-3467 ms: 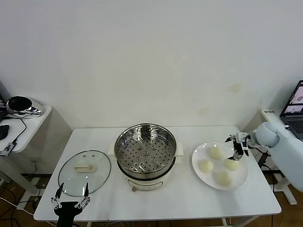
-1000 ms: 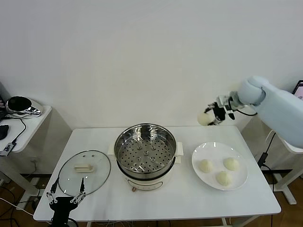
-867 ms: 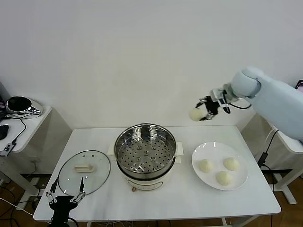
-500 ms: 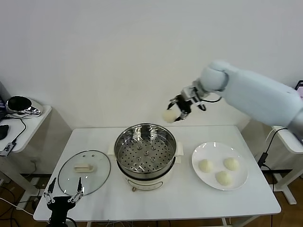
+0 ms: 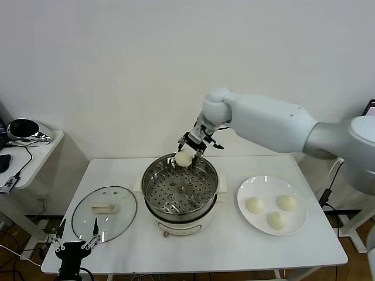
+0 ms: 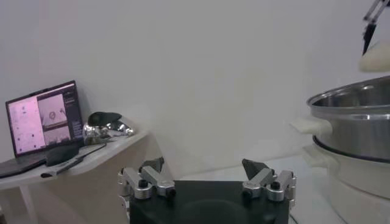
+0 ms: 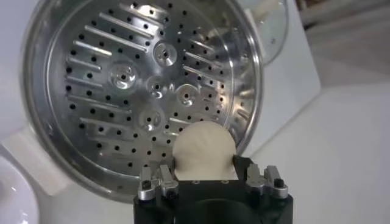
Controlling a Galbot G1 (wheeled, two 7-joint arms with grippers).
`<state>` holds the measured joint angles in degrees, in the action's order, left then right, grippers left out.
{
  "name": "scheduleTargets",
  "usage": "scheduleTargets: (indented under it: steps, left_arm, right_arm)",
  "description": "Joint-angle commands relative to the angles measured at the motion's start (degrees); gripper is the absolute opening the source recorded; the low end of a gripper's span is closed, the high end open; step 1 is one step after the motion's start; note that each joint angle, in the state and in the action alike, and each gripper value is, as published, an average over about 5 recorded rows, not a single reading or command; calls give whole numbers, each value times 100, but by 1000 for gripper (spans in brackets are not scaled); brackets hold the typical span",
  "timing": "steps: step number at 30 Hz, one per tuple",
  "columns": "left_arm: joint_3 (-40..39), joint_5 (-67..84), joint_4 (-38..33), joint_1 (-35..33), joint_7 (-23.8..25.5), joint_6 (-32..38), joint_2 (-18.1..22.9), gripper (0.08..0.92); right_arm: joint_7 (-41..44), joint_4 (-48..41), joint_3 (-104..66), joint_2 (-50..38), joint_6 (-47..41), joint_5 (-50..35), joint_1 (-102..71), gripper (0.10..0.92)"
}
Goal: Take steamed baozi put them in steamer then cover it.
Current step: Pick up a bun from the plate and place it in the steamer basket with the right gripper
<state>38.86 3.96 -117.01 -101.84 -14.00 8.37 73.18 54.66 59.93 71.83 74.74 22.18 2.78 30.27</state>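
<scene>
Your right gripper (image 5: 188, 153) hangs over the far rim of the steamer (image 5: 180, 190), its jaws pinched on one bun (image 5: 184, 158). In the right wrist view the bun (image 7: 203, 150) sits snug between the two fingers (image 7: 242, 165), and directly below it you see the perforated tray (image 7: 143, 91) with nothing on it. The bun is held clear above the tray, near the rim rather than over the middle.

Away from that gripper, on the robot's right, the white plate (image 5: 299, 225) lies on the table (image 5: 234, 249) beside the steamer. Three buns (image 5: 275, 210) rest on it, close together and well apart from the held one.

On the other side of the steamer from the plate, the glass cover (image 5: 104, 213) lies flat on the table, handle up, off the pot.

Your left gripper (image 5: 75, 243) waits well above the near table edge, just in front of the cover, with its jaws spread wide and nothing between them. From its wrist view the steamer wall (image 6: 356, 131) stands at the right edge, and the held bun (image 6: 376, 56) shows above the rim.
</scene>
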Motion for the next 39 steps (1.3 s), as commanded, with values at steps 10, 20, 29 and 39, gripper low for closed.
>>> scheduleTargets:
  steps: [10,20,29,39]
  left_arm:
    - [30,34,55,41,3,-1,-22,823]
    - [36,22,-22,12,-12,-5,16,823]
    - [65,21,-154,-22,-22,-36,19,823]
    - [45,35,-303,39,-2,-155,-103,823]
  right_arm:
    - [-421,-784,-109,533,1107,1410,-684,611]
    - [-605,-892,-262,532,1202,1572,-713,650]
    - [233,676,39,-233,-845,-568,381,819]
    - [671,3259,588,-2423,-4755,-2172,1588,823]
